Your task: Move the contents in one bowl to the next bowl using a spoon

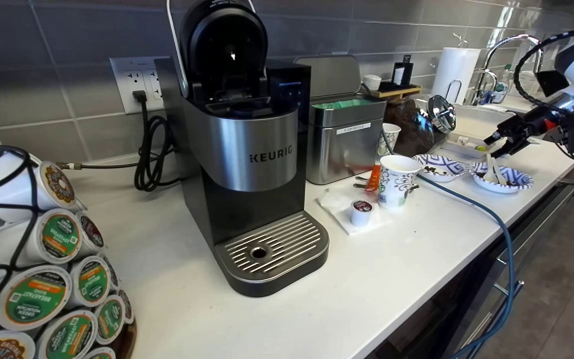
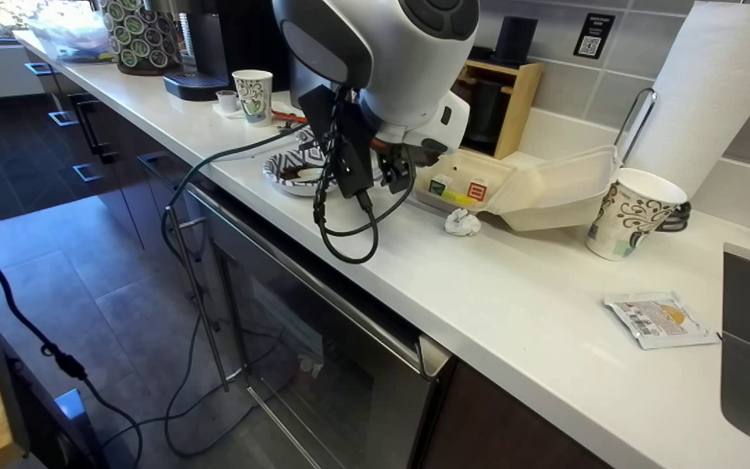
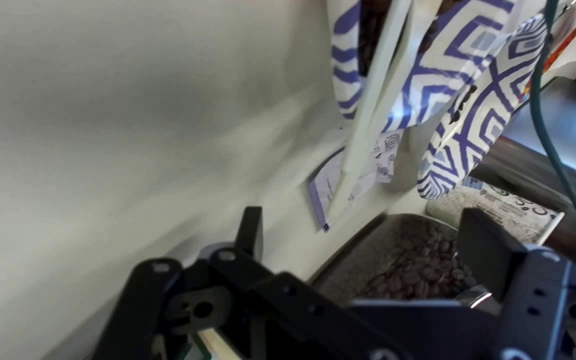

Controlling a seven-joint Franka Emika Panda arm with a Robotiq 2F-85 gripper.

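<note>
Wrist view only: pkt [image 3: 329,177] nr bowl [image 3: 438,75]

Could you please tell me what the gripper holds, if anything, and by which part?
Nothing: the gripper stands open, both fingers clear of the white utensil handles.

KEURIG on coffee maker [image 1: 248,149], BREAKFAST on pods [image 1: 34,298]

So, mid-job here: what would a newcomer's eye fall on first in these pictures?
Probably the large Keurig coffee maker, lid raised, left of centre in an exterior view, with coffee pods stacked at that picture's left edge. The bulky white robot arm looms at the top of an exterior view. In the wrist view, a pale utensil sticks out of a patterned bowl toward the open end effector.
</note>
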